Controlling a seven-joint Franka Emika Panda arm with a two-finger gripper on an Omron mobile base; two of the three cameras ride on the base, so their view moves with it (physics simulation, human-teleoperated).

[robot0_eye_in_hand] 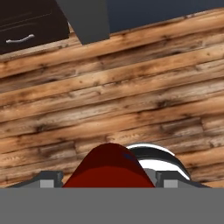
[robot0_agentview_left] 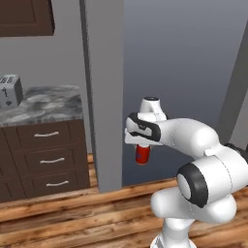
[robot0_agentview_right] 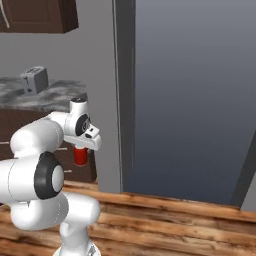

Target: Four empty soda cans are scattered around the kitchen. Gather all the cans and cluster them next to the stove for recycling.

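A small red soda can (robot0_agentview_left: 142, 156) hangs upright in mid-air over the wooden floor, with my gripper (robot0_agentview_left: 141, 148) pointing down and shut on it. From the right base view the same can (robot0_agentview_right: 80, 158) shows below the hand, gripper (robot0_agentview_right: 81, 150) clamped on its upper part. In the hand view the can's red body (robot0_eye_in_hand: 109, 168) fills the gap between the two fingertips (robot0_eye_in_hand: 50, 179), and the gripper (robot0_eye_in_hand: 109, 179) looks straight down at the floor planks. The stove is out of view.
A silver toaster (robot0_agentview_left: 9, 90) stands on a marble counter (robot0_agentview_left: 48, 104) at the left, above dark drawers (robot0_agentview_left: 46, 160). A tall grey panel (robot0_agentview_left: 104, 97) rises just left of the hand. Wooden floor (robot0_agentview_left: 72, 218) spreads below.
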